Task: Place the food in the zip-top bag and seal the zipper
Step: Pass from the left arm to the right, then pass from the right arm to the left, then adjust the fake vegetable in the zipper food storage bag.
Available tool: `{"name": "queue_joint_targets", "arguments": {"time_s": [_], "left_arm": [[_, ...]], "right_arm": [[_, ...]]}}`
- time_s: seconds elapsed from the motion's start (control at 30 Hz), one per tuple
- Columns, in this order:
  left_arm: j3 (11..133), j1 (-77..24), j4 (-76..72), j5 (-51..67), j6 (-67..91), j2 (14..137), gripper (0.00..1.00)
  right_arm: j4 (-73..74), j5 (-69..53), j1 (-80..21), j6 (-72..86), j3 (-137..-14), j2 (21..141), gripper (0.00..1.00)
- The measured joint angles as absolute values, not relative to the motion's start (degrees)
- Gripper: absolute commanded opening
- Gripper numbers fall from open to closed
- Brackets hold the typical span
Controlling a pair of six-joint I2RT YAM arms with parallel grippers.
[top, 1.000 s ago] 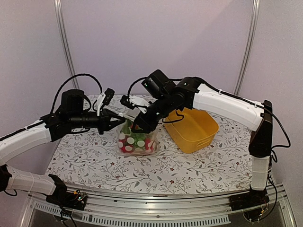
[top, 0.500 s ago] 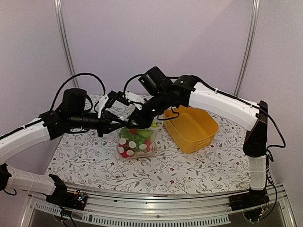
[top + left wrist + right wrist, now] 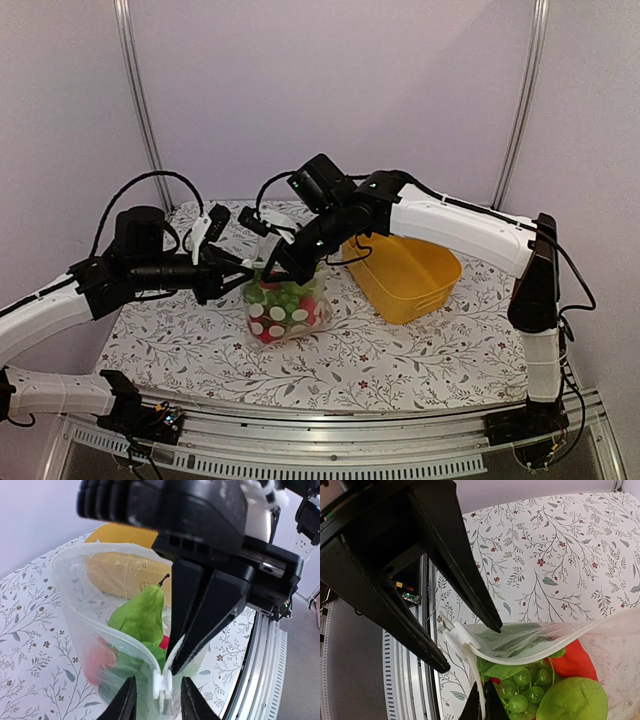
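Our right tool [image 3: 481, 702] pinches the rim of the clear floppy plastic bag [image 3: 615, 645]. The left tool [image 3: 468, 647] holds its black fingers [image 3: 462, 582] open around the small white tab [image 3: 454, 634]. Inside we see green grapes [image 3: 522, 687] and a red piece [image 3: 575, 662].

Seen from above, the mouth of the zip-top bag [image 3: 287, 305] is masked by the left gripper [image 3: 243, 274] and right gripper [image 3: 272, 268], their grip too small to be judged. In the left wrist view, the yellow tub [image 3: 117, 531] is mostly hidden behind bag and gripper. A green fruit [image 3: 572, 700] is cut off at the right wrist view's lower edge.
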State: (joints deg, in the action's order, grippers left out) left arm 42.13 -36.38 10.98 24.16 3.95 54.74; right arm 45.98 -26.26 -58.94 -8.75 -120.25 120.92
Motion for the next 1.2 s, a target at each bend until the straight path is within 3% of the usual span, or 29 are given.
{"name": "queue_joint_targets", "arguments": {"time_s": [0.07, 0.17, 0.3, 0.47, 0.57, 0.9, 1.03, 1.2], "left_arm": [[41.4, -36.4, 10.6, 23.7, 4.5, 53.8, 0.35], [40.3, -36.4, 9.8, 23.6, 5.6, 53.2, 0.24], [38.7, -36.4, 9.1, 23.2, 6.3, 52.8, 0.21], [38.4, -36.4, 8.3, 23.1, 7.0, 52.7, 0.08], [38.4, -36.4, 7.3, 22.9, 7.3, 52.8, 0.0], [39.2, -36.4, 6.9, 20.1, 6.0, 53.7, 0.0], [40.0, -36.4, 7.6, 19.8, 4.6, 53.7, 0.0], [40.1, -36.4, 8.6, 19.9, 3.3, 53.7, 0.0]], "right_arm": [[45.7, -26.2, -58.9, -8.7, -120.2, 120.9, 0.01], [45.3, -26.3, -58.9, -8.6, -120.2, 120.9, 0.0], [45.1, -26.3, -58.9, -8.1, -120.2, 120.9, 0.0], [44.8, -26.5, -58.9, -7.6, -120.2, 120.9, 0.0], [44.5, -27.0, -58.9, -7.3, -119.9, 120.9, 0.09], [44.3, -29.0, -57.6, -5.8, -119.1, 119.0, 0.43], [41.2, -30.3, -54.5, -2.5, -116.8, 114.9, 0.44], [37.5, -29.3, -50.9, 0.9, -115.7, 111.0, 0.37]]}}
